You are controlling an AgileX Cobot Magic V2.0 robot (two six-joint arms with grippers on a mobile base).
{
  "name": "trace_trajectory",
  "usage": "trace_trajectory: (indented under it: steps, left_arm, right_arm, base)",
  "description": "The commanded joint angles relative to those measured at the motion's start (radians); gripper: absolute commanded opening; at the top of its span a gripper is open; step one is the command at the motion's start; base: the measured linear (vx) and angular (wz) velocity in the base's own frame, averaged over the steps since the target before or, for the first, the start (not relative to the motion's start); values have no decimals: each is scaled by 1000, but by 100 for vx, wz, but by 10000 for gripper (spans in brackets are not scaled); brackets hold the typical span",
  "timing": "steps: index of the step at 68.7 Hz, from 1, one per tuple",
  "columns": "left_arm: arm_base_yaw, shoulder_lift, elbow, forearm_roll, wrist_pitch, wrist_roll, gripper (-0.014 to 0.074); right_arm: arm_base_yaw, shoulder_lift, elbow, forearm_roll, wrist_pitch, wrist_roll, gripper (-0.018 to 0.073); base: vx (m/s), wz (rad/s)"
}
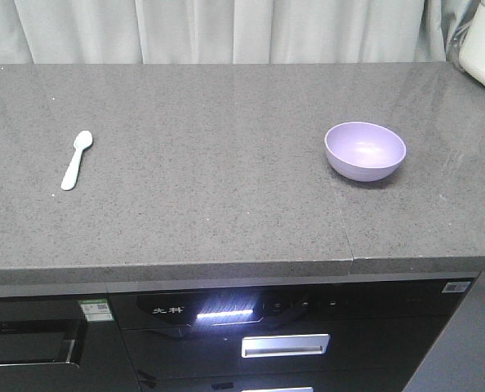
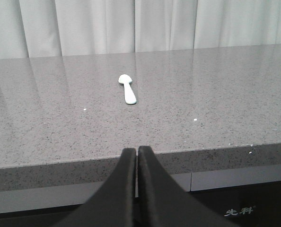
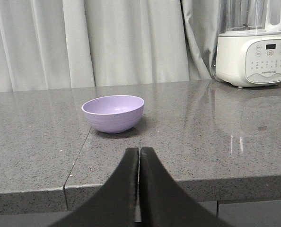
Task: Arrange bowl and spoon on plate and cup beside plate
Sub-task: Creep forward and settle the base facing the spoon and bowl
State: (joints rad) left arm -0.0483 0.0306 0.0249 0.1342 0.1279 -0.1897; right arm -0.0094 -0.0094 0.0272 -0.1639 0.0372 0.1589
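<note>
The lavender bowl (image 1: 365, 150) stands upright on the right half of the grey counter; in the right wrist view the bowl (image 3: 113, 113) sits straight ahead. A pale spoon (image 1: 76, 159) lies flat at the left; the left wrist view shows the spoon (image 2: 127, 88) ahead, scoop pointing away. My left gripper (image 2: 137, 150) is shut and empty, held back at the counter's front edge. My right gripper (image 3: 139, 150) is also shut and empty, short of the bowl. Neither gripper appears in the front view. The plate and the cup are out of view.
A white blender base (image 3: 253, 56) stands at the counter's far right corner, seen also as the white appliance (image 1: 483, 45) in the front view. A seam (image 1: 340, 220) crosses the countertop. Curtains (image 1: 226, 28) hang behind. Dark appliance fronts (image 1: 283, 335) sit below the counter edge.
</note>
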Motion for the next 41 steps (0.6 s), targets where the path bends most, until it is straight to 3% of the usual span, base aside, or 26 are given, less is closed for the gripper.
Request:
trace_trajectory:
  steps: [1, 41]
  left_arm:
    - [3, 9, 30, -8, -69, -8, -6]
    - [3, 9, 30, -8, -69, -8, -6]
  right_arm:
    - [-7, -11, 16, -7, -70, -11, -5]
    - [-7, -11, 16, -7, -70, -11, -5]
  base:
    - [4, -2]
    - [3, -1]
